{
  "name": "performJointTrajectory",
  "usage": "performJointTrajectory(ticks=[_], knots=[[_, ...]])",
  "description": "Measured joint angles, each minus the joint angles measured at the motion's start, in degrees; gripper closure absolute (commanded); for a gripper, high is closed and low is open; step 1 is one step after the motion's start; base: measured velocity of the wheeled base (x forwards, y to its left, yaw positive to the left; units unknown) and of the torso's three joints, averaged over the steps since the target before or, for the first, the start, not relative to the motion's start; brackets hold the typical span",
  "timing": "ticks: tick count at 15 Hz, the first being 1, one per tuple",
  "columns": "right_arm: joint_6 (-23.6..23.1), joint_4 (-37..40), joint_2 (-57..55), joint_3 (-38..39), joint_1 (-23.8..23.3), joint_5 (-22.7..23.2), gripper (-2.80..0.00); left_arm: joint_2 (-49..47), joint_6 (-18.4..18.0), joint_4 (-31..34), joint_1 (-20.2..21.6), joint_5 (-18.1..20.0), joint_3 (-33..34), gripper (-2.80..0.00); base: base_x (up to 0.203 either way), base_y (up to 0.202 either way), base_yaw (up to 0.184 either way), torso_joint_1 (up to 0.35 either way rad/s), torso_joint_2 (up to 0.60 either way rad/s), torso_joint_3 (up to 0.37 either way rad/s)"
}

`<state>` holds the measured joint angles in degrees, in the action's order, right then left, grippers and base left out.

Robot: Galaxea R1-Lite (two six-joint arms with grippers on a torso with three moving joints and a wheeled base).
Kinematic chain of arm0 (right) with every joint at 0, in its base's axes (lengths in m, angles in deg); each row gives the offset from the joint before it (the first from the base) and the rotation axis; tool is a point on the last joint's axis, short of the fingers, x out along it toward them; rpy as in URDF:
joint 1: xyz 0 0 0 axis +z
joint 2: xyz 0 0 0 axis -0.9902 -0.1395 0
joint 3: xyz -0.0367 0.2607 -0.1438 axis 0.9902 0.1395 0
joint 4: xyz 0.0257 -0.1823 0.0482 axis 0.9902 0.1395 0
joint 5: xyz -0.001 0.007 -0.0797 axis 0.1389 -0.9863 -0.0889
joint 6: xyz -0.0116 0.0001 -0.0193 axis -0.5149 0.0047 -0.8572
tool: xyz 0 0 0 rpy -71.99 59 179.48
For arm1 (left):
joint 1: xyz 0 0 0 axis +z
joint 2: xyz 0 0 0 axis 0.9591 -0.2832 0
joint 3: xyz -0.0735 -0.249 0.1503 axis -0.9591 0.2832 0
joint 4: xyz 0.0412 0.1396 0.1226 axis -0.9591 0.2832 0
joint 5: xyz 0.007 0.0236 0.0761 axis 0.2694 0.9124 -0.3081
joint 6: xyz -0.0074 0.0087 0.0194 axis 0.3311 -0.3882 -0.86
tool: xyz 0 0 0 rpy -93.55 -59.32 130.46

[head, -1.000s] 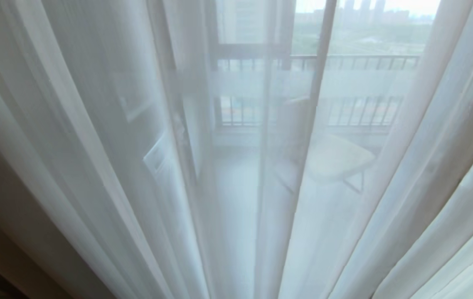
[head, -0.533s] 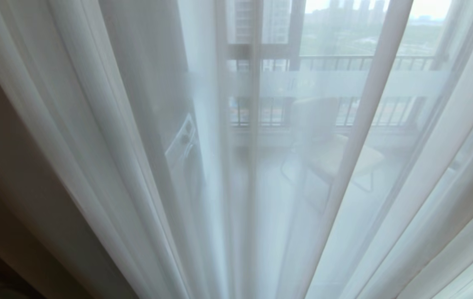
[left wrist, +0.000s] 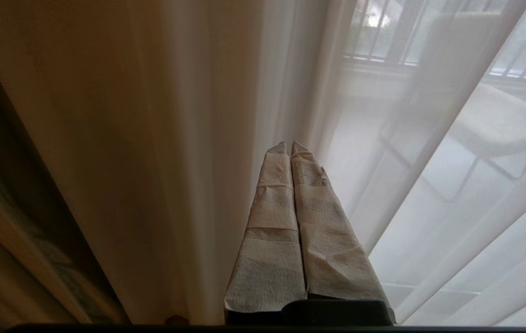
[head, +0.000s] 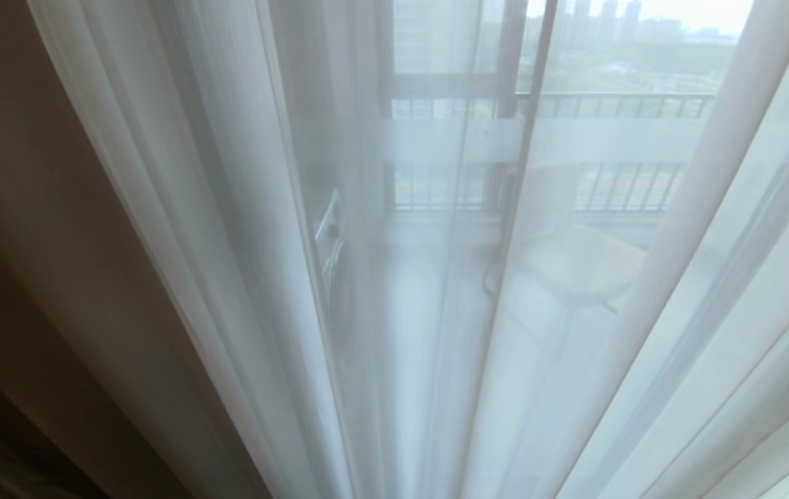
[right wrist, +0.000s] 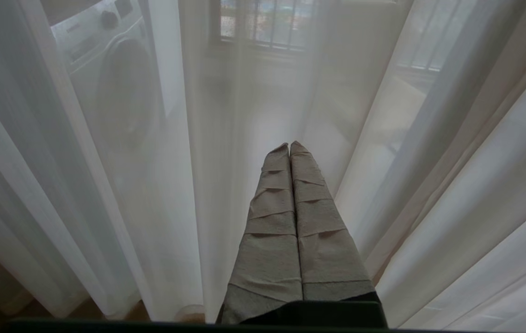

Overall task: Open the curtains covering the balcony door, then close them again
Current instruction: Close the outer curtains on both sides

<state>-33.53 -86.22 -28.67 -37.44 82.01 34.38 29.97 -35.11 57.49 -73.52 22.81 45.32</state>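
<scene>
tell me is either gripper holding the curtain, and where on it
Nothing is held. The left gripper and right gripper are both shut with no cloth between the fingers, pointing at the sheer curtain in front of them.

I see a home high up: long curtains (head: 228, 208), a washing machine (right wrist: 106, 69), a chair (head: 575, 263) on the balcony.

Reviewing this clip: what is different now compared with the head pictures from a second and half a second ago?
The whole head view has slid: the beige opaque curtain fills more of the left side, so the camera moved, not the drapes. Nothing was grasped or released. The sheer curtain covers the balcony door as before; the left gripper and right gripper are shut and empty.
</scene>
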Motion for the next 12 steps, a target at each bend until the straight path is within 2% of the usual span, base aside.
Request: performJointTrajectory(ticks=[12], knots=[[0.0,-0.02,0.0,0.0,0.05,-0.02,0.0,0.02,0.0,0.02,0.04,-0.02,0.0,0.0,0.0,0.0,0.0,0.0,0.0,0.0]])
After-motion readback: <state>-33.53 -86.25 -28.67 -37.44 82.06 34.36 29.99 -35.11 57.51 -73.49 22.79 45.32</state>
